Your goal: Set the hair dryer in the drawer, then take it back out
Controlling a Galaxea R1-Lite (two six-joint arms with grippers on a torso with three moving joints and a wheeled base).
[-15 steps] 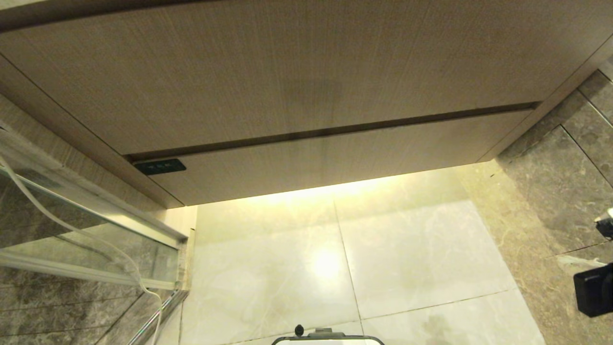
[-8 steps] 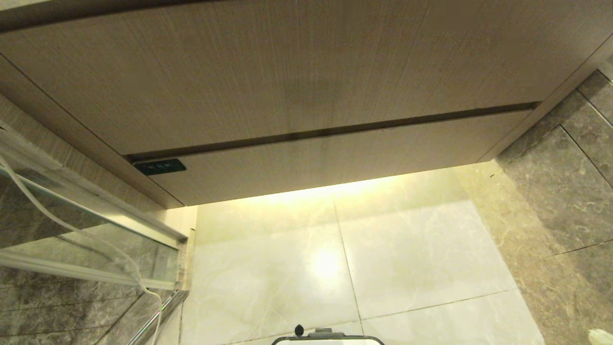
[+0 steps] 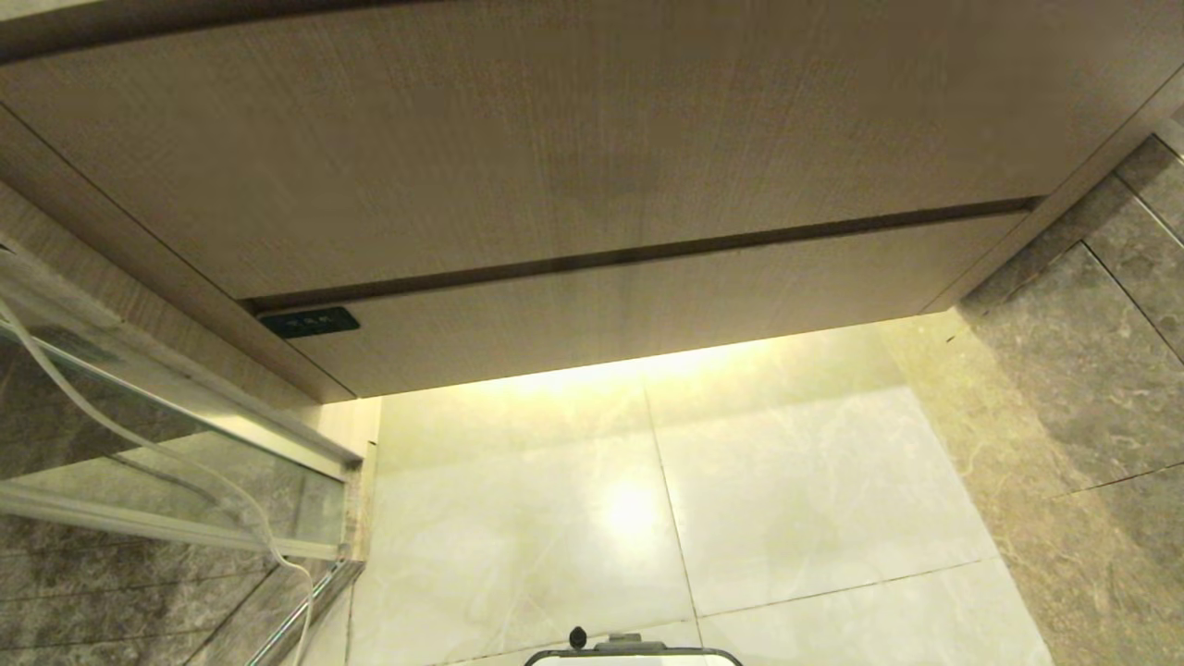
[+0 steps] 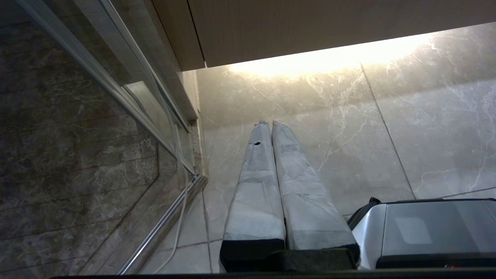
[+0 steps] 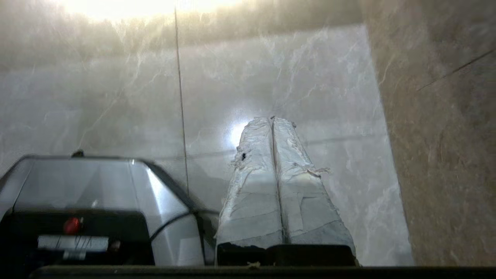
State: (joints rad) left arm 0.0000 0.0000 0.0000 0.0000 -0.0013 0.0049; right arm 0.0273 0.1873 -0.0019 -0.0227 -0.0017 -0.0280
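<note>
The drawer is the narrow light-brown wood-grain front under a taller panel, pushed in flush, with a small dark plate at its left end. The hair dryer is out of view. Neither arm shows in the head view. My left gripper hangs shut over the pale floor tiles, holding nothing. In the right wrist view my right gripper is shut too, its taped fingers pressed together and empty, pointing down at the floor beside my base.
A glass shower panel with a metal rail stands at the left, a white cord trailing down it. Dark marble wall rises on the right. My silver base sits low between the arms.
My right arm, seen at the head view's right edge a second ago, has dropped out of that view. The drawer and cabinet have not moved.
</note>
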